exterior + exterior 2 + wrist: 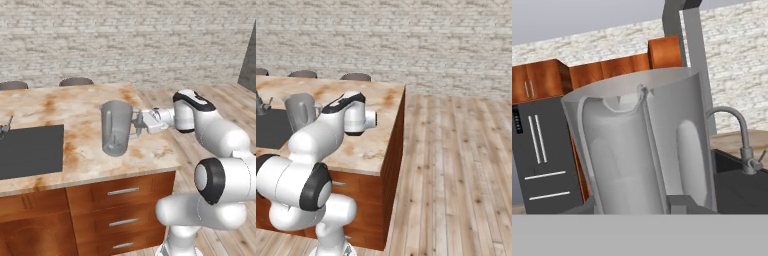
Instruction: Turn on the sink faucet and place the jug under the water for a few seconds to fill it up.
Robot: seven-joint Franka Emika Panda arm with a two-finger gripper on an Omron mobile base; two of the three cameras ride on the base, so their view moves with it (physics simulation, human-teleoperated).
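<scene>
The translucent grey jug (116, 128) is held upright above the right end of the marble counter (75, 107), right of the black sink (31, 151). My gripper (138, 124) reaches in from the right and is shut on the jug's side handle. In the right base view the jug (300, 112) rises just behind my arm, with the sink (270, 129) to its left. The sink faucet (5, 127) shows at the far left edge. In the hand view the jug (637, 150) is close up and the faucet (739, 135) arches to its right. The water is out of view.
Three dark stools (75, 81) stand behind the counter. Wooden drawers (123, 191) front it below. The counter's right edge drops to open wood floor (456, 165). A dark fridge (542, 160) and wooden cabinets show beyond the jug in the hand view.
</scene>
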